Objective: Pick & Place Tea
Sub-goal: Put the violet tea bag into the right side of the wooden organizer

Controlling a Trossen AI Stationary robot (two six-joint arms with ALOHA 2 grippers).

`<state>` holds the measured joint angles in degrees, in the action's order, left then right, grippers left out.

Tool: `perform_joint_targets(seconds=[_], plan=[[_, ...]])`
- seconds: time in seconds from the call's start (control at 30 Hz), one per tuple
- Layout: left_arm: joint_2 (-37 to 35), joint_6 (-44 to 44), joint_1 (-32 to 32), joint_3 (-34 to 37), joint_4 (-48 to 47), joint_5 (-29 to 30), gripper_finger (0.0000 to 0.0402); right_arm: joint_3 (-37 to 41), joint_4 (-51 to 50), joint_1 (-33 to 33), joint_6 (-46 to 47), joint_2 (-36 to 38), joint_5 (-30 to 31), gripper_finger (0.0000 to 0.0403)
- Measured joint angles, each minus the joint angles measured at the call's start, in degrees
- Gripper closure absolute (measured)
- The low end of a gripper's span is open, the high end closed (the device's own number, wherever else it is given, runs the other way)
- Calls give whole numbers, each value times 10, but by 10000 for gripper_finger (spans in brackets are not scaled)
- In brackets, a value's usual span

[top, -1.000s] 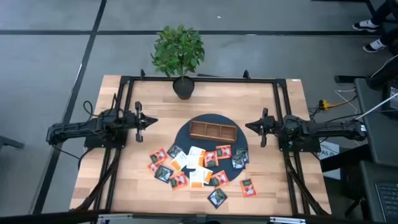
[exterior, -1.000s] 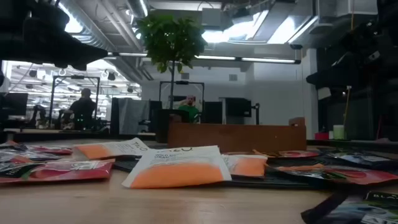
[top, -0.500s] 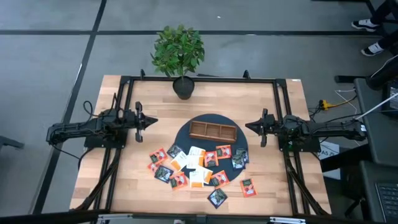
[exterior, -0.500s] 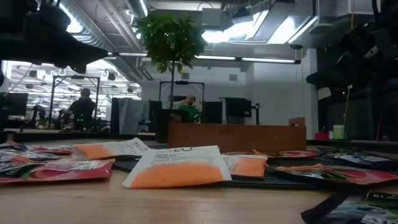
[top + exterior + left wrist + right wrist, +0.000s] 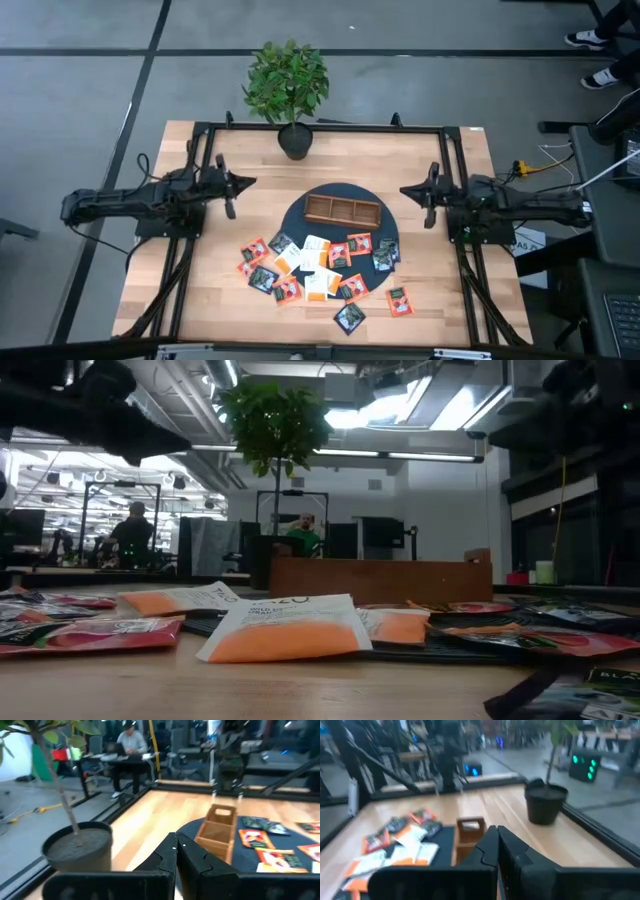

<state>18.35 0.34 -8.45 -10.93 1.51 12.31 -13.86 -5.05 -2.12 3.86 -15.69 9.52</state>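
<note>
Both arms hang above the table with nothing in them; the left gripper (image 5: 237,187) sits over bare wood on the left side, its two fingers (image 5: 165,854) pressed together so that only a thin seam shows between them, touching no object; the right gripper (image 5: 418,194) sits over the right side, just off the edge of the dark round mat (image 5: 384,229), and its fingers (image 5: 487,847) are likewise closed tip to tip around nothing; the two grippers point toward each other across the middle, well apart

The tea (image 5: 318,268) lies loose in a scatter of small flat packets, orange, white and dark, along the near half of the table; some overlap one another, several rest on the near edge of the mat, and a few lie apart on the wood toward the near right; from table height the nearest packet is a dark one at the right, lying flat

The wooden tray (image 5: 342,210) stands on the mat behind the packets, between the two grippers, its three compartments showing no packets from above; a potted plant (image 5: 288,90) stands at the far edge of the table; a person (image 5: 131,745) sits at a desk in the room beyond
</note>
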Motion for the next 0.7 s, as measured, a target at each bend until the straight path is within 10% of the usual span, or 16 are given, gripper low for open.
perform_joint_targets(seconds=[0.7], plan=[[267, 29, -73, -149, -4, -44, 399, -185, -191, -94, -5, -234, -111, 394]])
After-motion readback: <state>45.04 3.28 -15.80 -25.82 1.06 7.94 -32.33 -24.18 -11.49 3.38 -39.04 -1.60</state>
